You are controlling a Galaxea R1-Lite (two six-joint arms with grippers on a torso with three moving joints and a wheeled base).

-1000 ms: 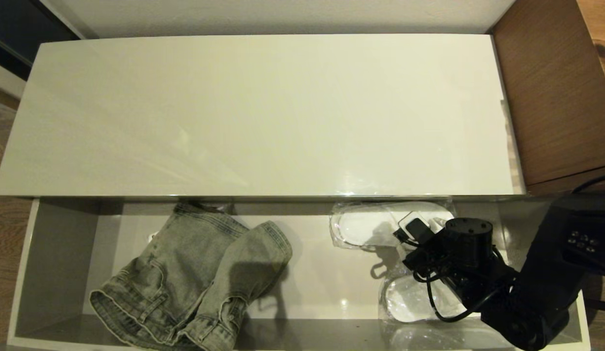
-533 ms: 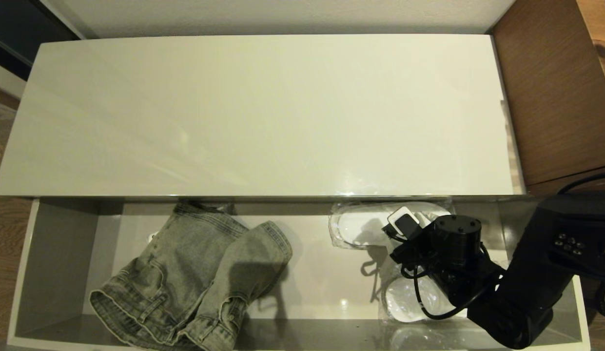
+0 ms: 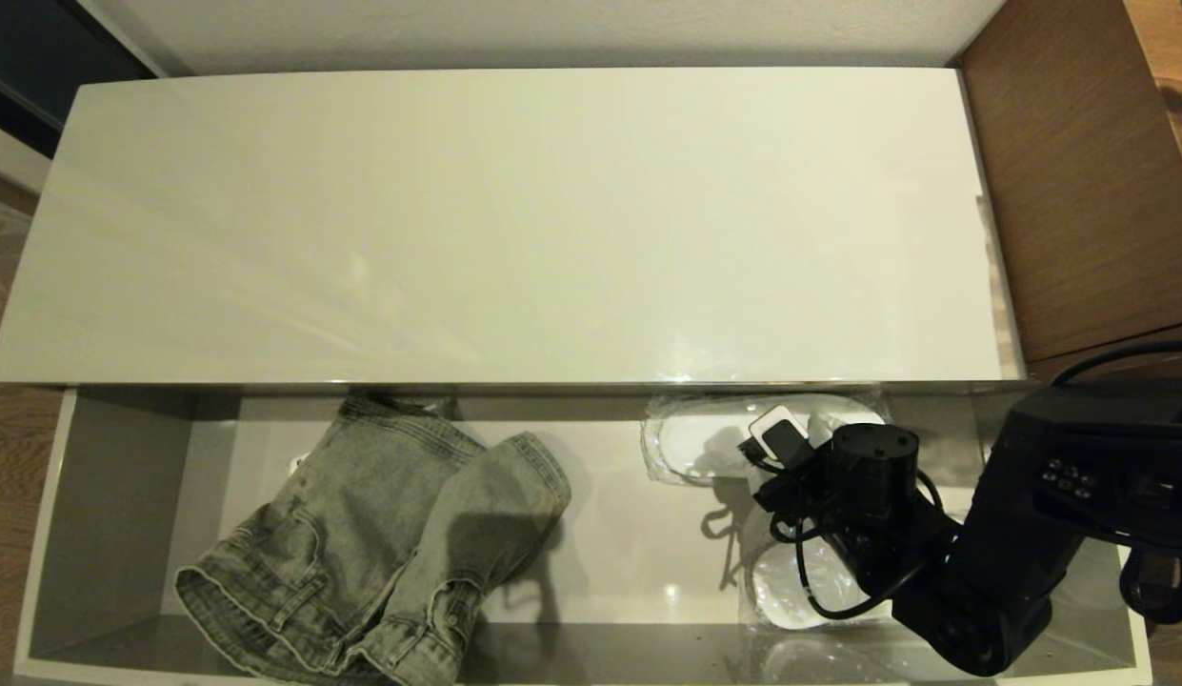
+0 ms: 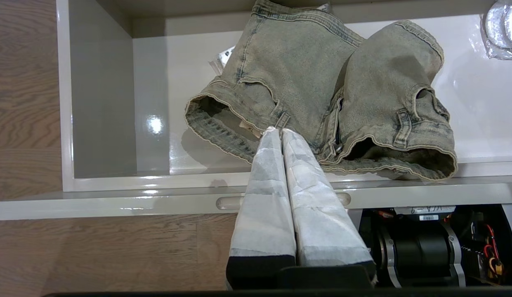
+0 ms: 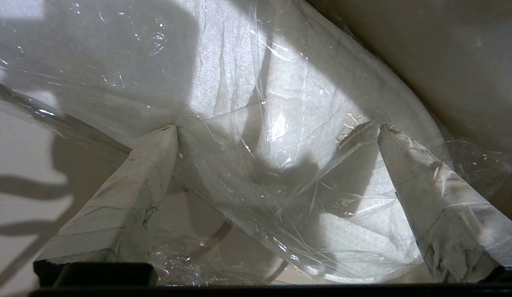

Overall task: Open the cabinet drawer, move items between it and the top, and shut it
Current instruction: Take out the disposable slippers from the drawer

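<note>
Shifted toward frame left and slightly up since the earlier head frames: right arm inside the cabinet drawer (image 3: 114, 495), wrist now over the slipper packs at lower right. Everything else unchanged in position.

Right claw (image 5: 276, 132): spread wide, two taped fingers (image 5: 132, 194) straddling a plastic-wrapped slipper (image 5: 247, 99), tips at the clear film; nothing gripped. Hidden beneath the wrist in the head view.

Left claw (image 4: 279, 134): two fingers pressed together, holding nothing, parked above the drawer's front edge, tips seen over the denim garment (image 4: 322, 95).

Drawer: pulled fully open, filling the lower third of the head frame. Contents, counted:
- Denim garment (image 3: 390, 543): one, folded, lower left of centre on the drawer floor.
- Slipper packs: two distinguishable in the head view, one at the back wall (image 3: 705, 443), one nearer the front (image 3: 781, 586) partly under the arm; exact slipper count per pack not readable.

Top (image 3: 505, 219): one glossy panel across the upper and middle frame. Brown wooden counter (image 3: 1076, 191) at upper right.
</note>
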